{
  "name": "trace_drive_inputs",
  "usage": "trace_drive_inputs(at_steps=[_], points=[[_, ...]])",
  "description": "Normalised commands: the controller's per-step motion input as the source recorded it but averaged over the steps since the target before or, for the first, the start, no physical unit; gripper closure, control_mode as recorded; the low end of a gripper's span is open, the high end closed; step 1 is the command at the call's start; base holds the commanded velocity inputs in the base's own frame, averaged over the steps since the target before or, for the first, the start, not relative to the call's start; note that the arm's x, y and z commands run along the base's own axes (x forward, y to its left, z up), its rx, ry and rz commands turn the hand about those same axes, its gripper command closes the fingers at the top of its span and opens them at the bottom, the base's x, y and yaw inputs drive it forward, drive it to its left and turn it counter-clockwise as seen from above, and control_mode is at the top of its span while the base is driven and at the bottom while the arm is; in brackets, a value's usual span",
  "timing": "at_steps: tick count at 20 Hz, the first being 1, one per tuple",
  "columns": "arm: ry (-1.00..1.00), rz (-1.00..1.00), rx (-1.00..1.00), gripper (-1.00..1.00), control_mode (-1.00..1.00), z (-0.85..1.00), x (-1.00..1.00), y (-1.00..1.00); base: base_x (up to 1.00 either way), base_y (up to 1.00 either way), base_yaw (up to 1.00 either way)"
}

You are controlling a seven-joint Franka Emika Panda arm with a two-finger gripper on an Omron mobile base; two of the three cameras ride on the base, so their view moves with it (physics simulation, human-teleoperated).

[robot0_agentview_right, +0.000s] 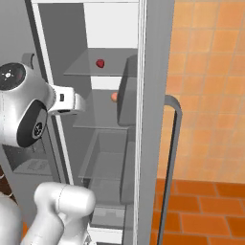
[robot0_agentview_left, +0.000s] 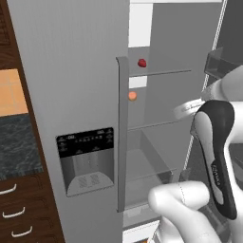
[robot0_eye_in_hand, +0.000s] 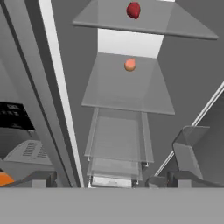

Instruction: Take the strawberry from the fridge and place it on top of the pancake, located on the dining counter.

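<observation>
Strawberry [robot0_eye_in_hand: 133, 9] on upper fridge [robot0_agentview_left: 71, 71] shelf; dispenser panel writing unreadable.

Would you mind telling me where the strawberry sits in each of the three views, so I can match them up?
Left base view: strawberry upper centre, on the upper glass shelf, just right of the closed door's handle.
Right base view: strawberry upper left of centre, same shelf.
Hand view: strawberry at the top edge.
Shared landmark: the small orange fruit one shelf below.
</observation>
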Motion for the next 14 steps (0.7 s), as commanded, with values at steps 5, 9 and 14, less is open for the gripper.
trace_drive_inputs(at_steps=[5,9,14], points=[[-0.01,0.00,0.12,-1.00,-1.00,0.64,0.43,-0.01,0.00,0.00,0.00],[-0.07,0.00,0.12,-1.00,-1.00,0.37,0.81,0.00,0.00,0.00,0.00],[-0.07,-0.01,0.20,-1.00,-1.00,0.04,0.68,-0.14,0.00,0.00,0.00]])
